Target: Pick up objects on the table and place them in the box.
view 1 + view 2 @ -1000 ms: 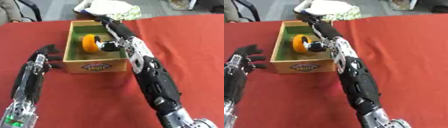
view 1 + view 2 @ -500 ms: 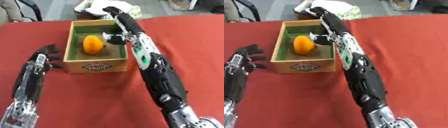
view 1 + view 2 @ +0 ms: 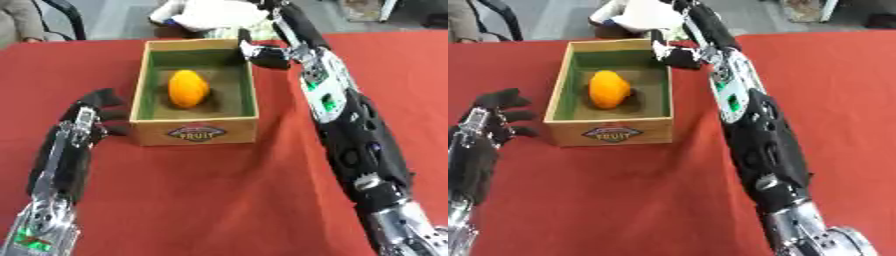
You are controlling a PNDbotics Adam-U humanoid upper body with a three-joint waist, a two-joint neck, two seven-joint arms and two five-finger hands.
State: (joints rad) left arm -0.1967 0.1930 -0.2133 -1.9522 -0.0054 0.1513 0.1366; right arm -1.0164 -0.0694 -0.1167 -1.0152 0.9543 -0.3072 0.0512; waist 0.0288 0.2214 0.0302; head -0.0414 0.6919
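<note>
Red cloth covers the counter [image 3: 201,200]. Just right of the left hand [image 3: 496,112], which rests with fingers spread and holding nothing, stands the wooden box [image 3: 194,131]; an orange fruit [image 3: 188,88] lies inside. Above the box's far right corner, the right hand [image 3: 262,52] hangs, its fingers unclear.

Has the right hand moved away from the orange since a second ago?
Yes. The right hand went from over the orange to the box's far right corner.
</note>
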